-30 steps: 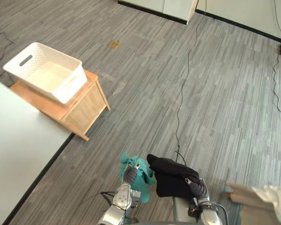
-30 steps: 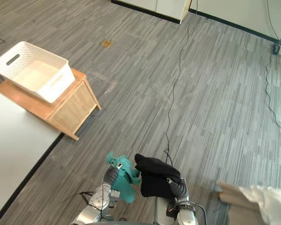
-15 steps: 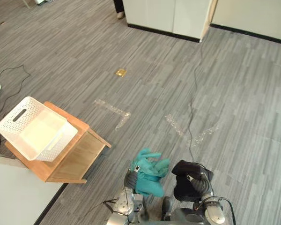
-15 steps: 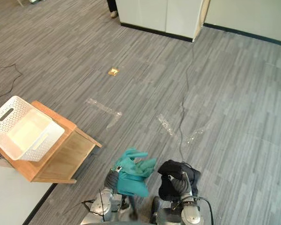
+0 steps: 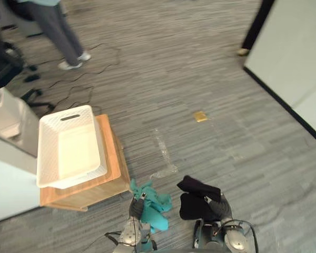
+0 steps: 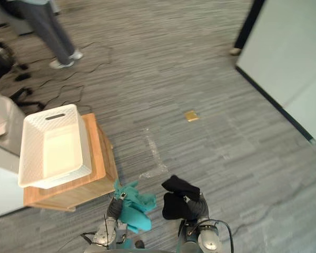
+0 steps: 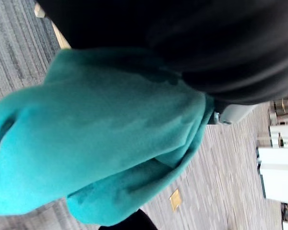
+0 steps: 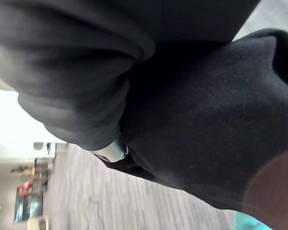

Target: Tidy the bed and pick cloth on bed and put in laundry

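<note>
Where the two arms come up at the near edge, the left hand is closed round a teal cloth, which bunches beside the hand and hangs from it. Just beside it, the right hand grips a black cloth; the cloth is piled over this hand, and one silver finger shows between its folds. Farther to the left, a white basket rests on a wooden stand, apart from both hands. Beyond it stands a person.
</note>
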Robot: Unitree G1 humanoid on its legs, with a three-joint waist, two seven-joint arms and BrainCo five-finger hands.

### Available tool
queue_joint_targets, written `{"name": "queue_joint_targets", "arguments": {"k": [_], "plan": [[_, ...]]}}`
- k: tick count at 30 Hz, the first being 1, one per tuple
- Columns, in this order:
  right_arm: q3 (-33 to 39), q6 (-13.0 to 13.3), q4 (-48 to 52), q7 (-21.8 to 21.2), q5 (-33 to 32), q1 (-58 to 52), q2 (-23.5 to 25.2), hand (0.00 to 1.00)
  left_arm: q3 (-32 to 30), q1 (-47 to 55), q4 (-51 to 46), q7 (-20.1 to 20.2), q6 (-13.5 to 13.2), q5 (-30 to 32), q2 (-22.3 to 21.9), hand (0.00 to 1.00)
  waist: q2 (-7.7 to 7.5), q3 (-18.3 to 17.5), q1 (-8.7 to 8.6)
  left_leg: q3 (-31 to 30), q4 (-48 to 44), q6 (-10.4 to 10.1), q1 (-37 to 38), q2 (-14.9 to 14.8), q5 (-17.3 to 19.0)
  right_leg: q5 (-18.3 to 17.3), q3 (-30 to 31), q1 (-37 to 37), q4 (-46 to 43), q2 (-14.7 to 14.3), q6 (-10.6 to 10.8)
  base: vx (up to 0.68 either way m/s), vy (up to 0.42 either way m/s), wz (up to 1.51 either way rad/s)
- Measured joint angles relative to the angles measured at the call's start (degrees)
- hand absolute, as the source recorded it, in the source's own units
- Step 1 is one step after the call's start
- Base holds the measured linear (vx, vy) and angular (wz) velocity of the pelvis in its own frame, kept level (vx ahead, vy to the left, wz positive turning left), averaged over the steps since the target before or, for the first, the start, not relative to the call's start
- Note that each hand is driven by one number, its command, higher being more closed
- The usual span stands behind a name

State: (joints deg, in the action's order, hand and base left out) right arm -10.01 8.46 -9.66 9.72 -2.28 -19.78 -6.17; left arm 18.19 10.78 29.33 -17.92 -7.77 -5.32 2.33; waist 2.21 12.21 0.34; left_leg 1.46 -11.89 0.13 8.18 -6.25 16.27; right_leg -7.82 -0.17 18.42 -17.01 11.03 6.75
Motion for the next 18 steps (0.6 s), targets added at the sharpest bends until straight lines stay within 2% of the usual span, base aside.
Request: {"name": "queue_joint_targets", "arguments": {"k": [1,2,3,4,5,6,7,8,9,10,11,13,16,17,18], "plan": [[-0.09,0.02,0.81,-0.01,0.28,-0.39,0.1,1.0,-0.28,0.24,-0.01,0.0,-0.09,0.07,0.23,1.0,-0.41,-0.15,0.08,-0.83,0.07,-2.14,0.83,-0.95,1.16,2.11,2.39,-0.19,3.35,0.18,0.93,0.53,-0.653,1.39],[-0.74,0.06,2.39,-0.04,0.68,-0.97,0.35,1.0,-1.18,1.31,0.11,-0.08,-0.27,0.15,1.12,1.0,-1.84,-0.51,0.4,-2.6,0.15,-6.11,2.73,-2.45,3.71,6.5,4.63,-0.15,3.66,0.06,3.44,0.53,-0.727,1.12],[-1.28,0.05,2.66,-0.05,0.69,-0.59,-0.16,1.0,-1.99,1.55,1.61,-0.08,-0.11,0.13,0.7,1.0,-0.4,-0.69,0.28,-4.19,-0.18,-7.38,4.1,-5.44,4.54,8.78,3.62,0.95,-2.89,-2.25,4.19,0.59,-0.839,1.0],[-1.21,0.0,3.16,-0.06,0.76,-0.31,-1.95,1.0,-3.04,3.08,2.04,-0.03,-0.24,-0.09,-0.87,1.0,1.78,-1.82,0.66,-5.0,-3.27,-7.36,2.65,-9.32,3.46,3.73,1.07,2.05,-8.52,-4.53,1.92,0.46,-0.682,0.63],[-1.16,0.01,3.59,-0.07,0.76,-0.12,-2.37,1.0,-3.19,3.69,2.05,-0.02,-0.38,-0.1,-1.38,1.0,2.93,-2.24,0.58,-5.47,-5.79,-6.72,1.46,-10.47,2.44,2.13,-0.21,1.87,-9.97,-5.07,0.78,0.48,-0.747,0.67],[-1.17,0.15,4.59,-0.25,0.85,-0.23,-2.72,1.0,-3.74,4.82,2.07,0.33,-0.39,-0.83,-2.73,1.0,3.42,-2.23,0.09,-5.94,-15.81,-4.28,-4.03,-12.98,-1.97,-0.16,-3.64,-0.22,-10.5,-6.65,-1.87,0.39,-0.598,0.65],[-1.16,0.22,4.8,-0.4,0.83,-0.37,-2.81,1.0,-4.19,4.94,2.08,0.45,-0.39,-1.02,-3.43,1.0,4.07,-1.97,0.11,-5.48,-21.6,-2.41,-6.85,-14.35,-4.48,-0.28,-5.03,-2.03,-9.37,-7.34,-2.58,0.46,-0.648,0.72],[-1.3,0.21,4.82,-0.93,0.84,-0.66,-2.87,1.0,-4.86,5.56,2.06,0.55,-0.4,-1.54,-4.4,1.0,4.7,-1.49,0.82,-2.47,-33.0,-0.69,-11.45,-16.96,-6.09,-0.68,-6.73,-6.4,-6.41,-9.11,-4.98,0.3,-0.344,0.43],[-1.57,0.21,4.97,-1.14,0.84,-0.51,-2.84,1.0,-4.83,6.01,1.06,0.8,-0.46,-2.02,-4.5,1.0,4.85,-1.19,1.72,1.11,-40.62,-0.29,-13.96,-17.94,-5.45,-0.97,-7.58,-10.18,-3.83,-10.19,-6.29,0.36,-0.391,0.35],[-1.68,0.22,5.25,-1.12,0.82,-0.89,-2.77,1.0,-4.89,6.57,0.16,1.42,-0.84,-2.28,-4.44,1.0,4.62,-1.03,2.33,3.88,-45.73,0.3,-15.56,-17.41,-4.94,-1.16,-8.0,-13.55,-1.53,-10.63,-6.81,0.39,-0.377,0.3],[-1.81,0.25,5.72,-1.09,0.75,-0.8,-2.74,1.0,-5.04,6.66,-0.21,1.6,-1.77,-3.02,-4.24,1.0,4.34,-0.9,2.52,8.58,-49.46,-0.6,-17.81,-15.18,-4.05,-1.45,-8.82,-17.41,1.49,-10.87,-7.41,0.38,-0.332,0.32],[-1.77,0.26,6.23,-1.06,0.73,-0.66,-2.74,1.0,-5.33,6.66,-0.55,1.62,-1.81,-3.01,-4.19,1.0,4.17,-0.78,2.51,15.08,-48.92,-0.67,-21.26,-13.27,-2.14,-1.85,-10.09,-20.9,4.45,-10.91,-7.85,0.33,-0.182,0.33],[-1.47,0.14,5.84,-1.16,0.62,-0.65,-2.54,1.0,-5.21,6.74,-2.83,1.9,-1.67,-2.78,-4.02,1.0,2.94,-0.17,2.78,30.33,-35.78,-0.21,-24.43,-11.7,-0.39,-1.96,-14.58,-25.35,8.86,-9.72,-7.33,0.34,-0.096,0.46],[-1.3,0.08,5.79,-1.16,0.62,-0.65,-2.51,1.0,-5.19,6.74,-2.86,2.1,-1.65,-2.66,-4.04,1.0,2.69,-0.01,2.9,32.75,-32.61,-0.21,-24.53,-11.26,-0.4,-2.01,-15.92,-26.43,9.33,-9.29,-7.22,0.37,-0.045,0.55],[-1.06,0.04,5.7,-1.15,0.62,-0.66,-2.37,1.0,-5.18,6.74,-3.04,2.71,-1.59,-2.33,-4.02,1.0,1.89,-0.07,3.28,37.75,-26.06,-0.04,-24.34,-9.86,-0.51,-2.49,-19.08,-27.7,9.72,-8.06,-6.25,0.41,-0.024,0.59]]}}
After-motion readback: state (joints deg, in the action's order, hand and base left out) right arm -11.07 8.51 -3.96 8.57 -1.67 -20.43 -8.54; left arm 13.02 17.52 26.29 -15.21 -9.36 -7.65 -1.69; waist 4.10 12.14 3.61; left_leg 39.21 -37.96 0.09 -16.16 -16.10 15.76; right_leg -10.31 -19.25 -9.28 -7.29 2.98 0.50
